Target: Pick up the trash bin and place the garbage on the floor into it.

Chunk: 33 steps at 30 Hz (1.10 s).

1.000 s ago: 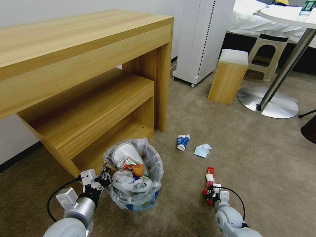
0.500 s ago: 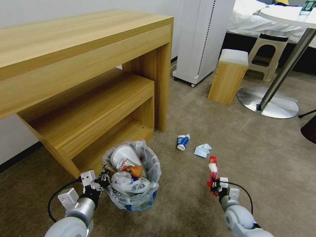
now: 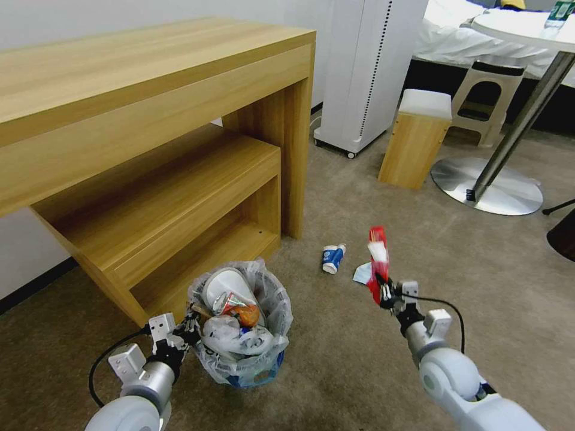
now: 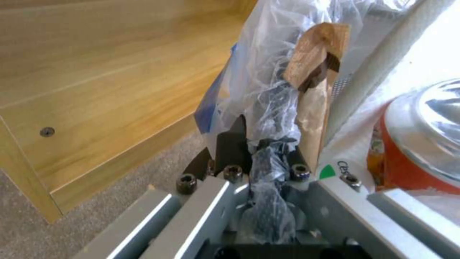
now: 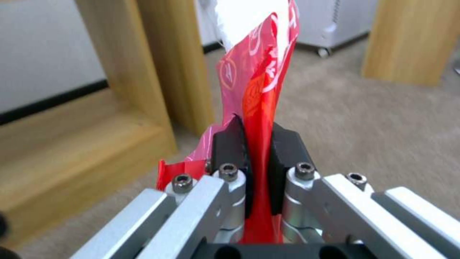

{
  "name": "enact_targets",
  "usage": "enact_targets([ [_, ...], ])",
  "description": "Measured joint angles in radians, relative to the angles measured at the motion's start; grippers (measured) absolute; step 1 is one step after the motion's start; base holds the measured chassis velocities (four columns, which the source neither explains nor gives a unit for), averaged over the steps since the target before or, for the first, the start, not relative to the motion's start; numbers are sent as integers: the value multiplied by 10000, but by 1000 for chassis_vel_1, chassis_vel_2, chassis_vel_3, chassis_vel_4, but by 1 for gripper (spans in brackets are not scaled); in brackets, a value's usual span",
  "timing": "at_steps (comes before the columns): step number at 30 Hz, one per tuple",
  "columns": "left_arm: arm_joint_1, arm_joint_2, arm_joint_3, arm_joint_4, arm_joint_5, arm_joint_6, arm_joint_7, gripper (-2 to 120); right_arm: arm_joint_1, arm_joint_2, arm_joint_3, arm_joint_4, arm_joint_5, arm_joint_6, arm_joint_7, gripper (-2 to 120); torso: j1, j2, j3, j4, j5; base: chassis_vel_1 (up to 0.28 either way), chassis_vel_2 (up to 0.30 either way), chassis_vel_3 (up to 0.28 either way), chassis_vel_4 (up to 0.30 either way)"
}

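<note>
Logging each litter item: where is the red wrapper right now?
The red wrapper is pinched upright in the right pincer, above the floor, right of the trash bin, near the tissue.

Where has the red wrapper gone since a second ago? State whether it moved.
Yes. Pinched in the right gripper, the red wrapper has risen off the floor, now overlapping the tissue beside the blue-white cup.
</note>
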State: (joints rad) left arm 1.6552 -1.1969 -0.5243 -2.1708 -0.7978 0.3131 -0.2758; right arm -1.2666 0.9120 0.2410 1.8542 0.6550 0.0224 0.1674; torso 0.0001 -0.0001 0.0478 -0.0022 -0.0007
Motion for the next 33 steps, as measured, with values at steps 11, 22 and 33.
enact_targets([
  [11,12,146,162,81,-88,212,-134,1,514,-700,-197,1156,565,-121,-116,3,0,0,0,0,0,0,0,0,0],
  [22,-10,79,228,65,-52,290,-162,1,1254,-1205,-1110,2430,1627,-124,-245,3,0,0,0,-1,0,0,0,0,0],
  [33,-66,-114,266,137,42,309,-167,1,2347,-1581,-2823,3105,2150,129,-516,3,0,0,0,0,-2,0,0,0,0],
])
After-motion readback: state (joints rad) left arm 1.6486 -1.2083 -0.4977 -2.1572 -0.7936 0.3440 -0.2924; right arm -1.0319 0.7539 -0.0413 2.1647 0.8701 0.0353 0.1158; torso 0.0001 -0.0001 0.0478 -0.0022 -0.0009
